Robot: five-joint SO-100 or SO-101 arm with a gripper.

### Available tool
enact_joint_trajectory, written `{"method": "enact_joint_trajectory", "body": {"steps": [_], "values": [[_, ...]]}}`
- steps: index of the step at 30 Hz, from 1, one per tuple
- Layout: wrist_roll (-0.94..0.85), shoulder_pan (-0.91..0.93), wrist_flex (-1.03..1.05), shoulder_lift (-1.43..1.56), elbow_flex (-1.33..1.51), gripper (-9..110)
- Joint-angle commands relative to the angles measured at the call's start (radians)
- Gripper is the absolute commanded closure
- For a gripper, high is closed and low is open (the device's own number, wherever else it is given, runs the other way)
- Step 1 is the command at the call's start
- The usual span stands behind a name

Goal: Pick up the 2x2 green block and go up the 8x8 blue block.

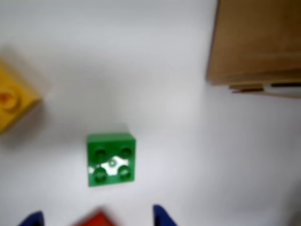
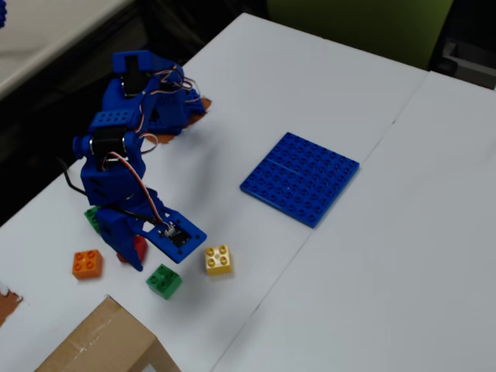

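The 2x2 green block (image 1: 111, 160) lies on the white table, studs up, just ahead of my gripper (image 1: 98, 217). In the fixed view the green block (image 2: 163, 280) sits just in front of the gripper (image 2: 153, 254), which hangs low over the table. Both blue fingertips (image 1: 162, 216) show at the bottom edge of the wrist view, wide apart and holding nothing. The 8x8 blue block (image 2: 301, 177) lies flat mid-table, well to the right of the arm in the fixed view, and is out of the wrist view.
A yellow brick (image 2: 218, 260) lies right of the green block, an orange brick (image 2: 87, 263) left of it. A red brick (image 1: 96, 220) sits between my fingertips. Another green piece (image 2: 93, 218) shows behind the arm. A cardboard box (image 2: 101, 345) stands near the front edge.
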Motion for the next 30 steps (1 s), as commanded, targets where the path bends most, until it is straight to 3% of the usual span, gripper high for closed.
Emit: {"method": "enact_joint_trajectory", "body": {"steps": [1, 24, 30], "values": [[-0.032, 0.023, -0.035, -0.005, -0.060, 72], [-0.011, -0.023, -0.103, -0.210, -0.163, 69], [-0.009, -0.034, -0.101, -0.212, -0.163, 74]]}}
